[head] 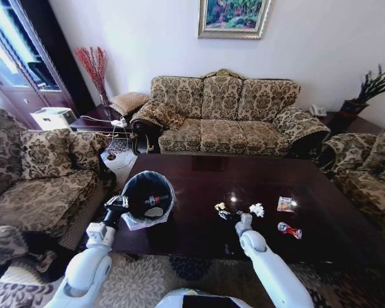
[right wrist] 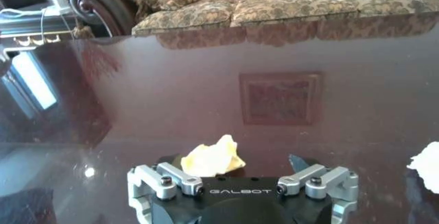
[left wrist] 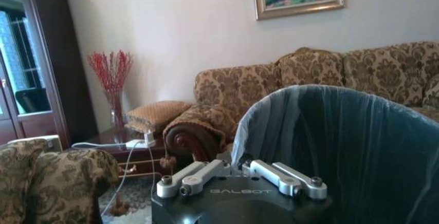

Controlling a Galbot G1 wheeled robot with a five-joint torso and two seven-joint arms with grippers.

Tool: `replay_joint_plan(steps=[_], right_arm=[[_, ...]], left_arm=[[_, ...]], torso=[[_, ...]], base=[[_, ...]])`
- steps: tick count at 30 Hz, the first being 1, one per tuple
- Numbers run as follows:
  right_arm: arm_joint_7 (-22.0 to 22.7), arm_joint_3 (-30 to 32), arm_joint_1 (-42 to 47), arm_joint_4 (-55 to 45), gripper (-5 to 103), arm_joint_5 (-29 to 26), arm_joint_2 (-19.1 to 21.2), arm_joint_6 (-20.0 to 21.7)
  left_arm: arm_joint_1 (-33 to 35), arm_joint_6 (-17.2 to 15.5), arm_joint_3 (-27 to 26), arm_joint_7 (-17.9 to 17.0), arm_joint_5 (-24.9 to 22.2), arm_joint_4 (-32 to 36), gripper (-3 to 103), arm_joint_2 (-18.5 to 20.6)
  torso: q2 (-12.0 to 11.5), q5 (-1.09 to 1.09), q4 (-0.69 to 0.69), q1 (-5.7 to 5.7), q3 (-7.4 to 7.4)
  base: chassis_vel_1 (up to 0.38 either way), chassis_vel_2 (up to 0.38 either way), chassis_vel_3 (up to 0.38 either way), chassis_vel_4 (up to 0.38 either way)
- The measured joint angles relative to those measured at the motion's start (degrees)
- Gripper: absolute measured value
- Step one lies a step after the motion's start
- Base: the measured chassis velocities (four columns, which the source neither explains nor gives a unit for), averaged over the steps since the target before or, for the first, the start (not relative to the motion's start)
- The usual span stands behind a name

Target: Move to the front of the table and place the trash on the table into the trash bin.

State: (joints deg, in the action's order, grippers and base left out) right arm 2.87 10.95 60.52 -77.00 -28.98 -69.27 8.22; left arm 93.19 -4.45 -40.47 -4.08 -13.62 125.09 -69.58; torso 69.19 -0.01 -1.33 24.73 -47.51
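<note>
We see the left hand (head: 119, 204) closed on the rim of the trash bin (head: 147, 199), which it holds up at the left end of the desk (head: 199, 186), with a bottle lying inside the lined bin. From the left wrist view the bin's bagged wall (left wrist: 343, 147) rises right in front of that hand (left wrist: 240, 175), its fingers pinched together on the edge. The right hand (head: 234, 215) hovers low over the middle of the glossy dark desk, fingers spread wide with a small yellowish scrap (right wrist: 214, 157) between them (whether they touch it, we cannot tell). A crumpled white paper bit (head: 257, 209) lies just beside that hand, on its right. Farther right on the desk sit a clear snack wrapper (head: 285, 204) and, nearer the front edge, a red and clear wrapper (head: 289, 230), both well apart from the bin.
</note>
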Motion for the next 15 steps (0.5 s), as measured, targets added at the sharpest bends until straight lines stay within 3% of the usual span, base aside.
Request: replay_joint_plan(steps=[2,4,7,13,14,15], right_arm=[[0.0,-0.5,-0.1,0.0,92,0.4,0.0,0.6],[0.0,-0.7,-0.1,-0.1,92,0.5,0.0,0.8],[0.0,-1.0,-0.6,0.5,76,1.3,-0.3,1.2],[-0.4,-1.1,-1.2,1.8,60,3.3,-0.6,1.8],[-0.4,-1.1,-1.3,2.0,49,3.5,-0.7,1.8],[-0.4,-1.1,-1.3,2.0,49,3.5,-0.7,1.8]], left_arm=[[-0.2,0.0,0.0,0.0,-0.2,-0.1,3,0.0],[-0.3,0.0,0.0,0.1,-0.3,-0.1,3,0.0],[-0.7,0.0,-0.1,0.2,-0.8,-0.1,3,0.1],[-1.4,0.0,-0.2,0.5,-1.3,-0.4,3,0.3],[-1.5,0.0,-0.2,0.5,-1.3,-0.5,3,0.3],[-1.5,0.0,-0.2,0.5,-1.3,-0.5,3,0.3]], torso=[[0.0,0.0,0.0,0.0,0.0],[0.0,0.0,0.0,0.0,0.0],[0.0,0.0,0.0,0.0,0.0],[0.0,0.01,0.01,0.0,0.0],[0.0,0.0,0.0,0.0,0.0],[0.0,0.0,0.0,0.0,0.0]], base=[[0.0,0.0,0.0,0.0],[0.0,0.0,0.0,0.0],[0.0,0.0,0.0,0.0],[0.0,0.0,0.0,0.0],[0.0,0.0,0.0,0.0],[0.0,0.0,0.0,0.0]])
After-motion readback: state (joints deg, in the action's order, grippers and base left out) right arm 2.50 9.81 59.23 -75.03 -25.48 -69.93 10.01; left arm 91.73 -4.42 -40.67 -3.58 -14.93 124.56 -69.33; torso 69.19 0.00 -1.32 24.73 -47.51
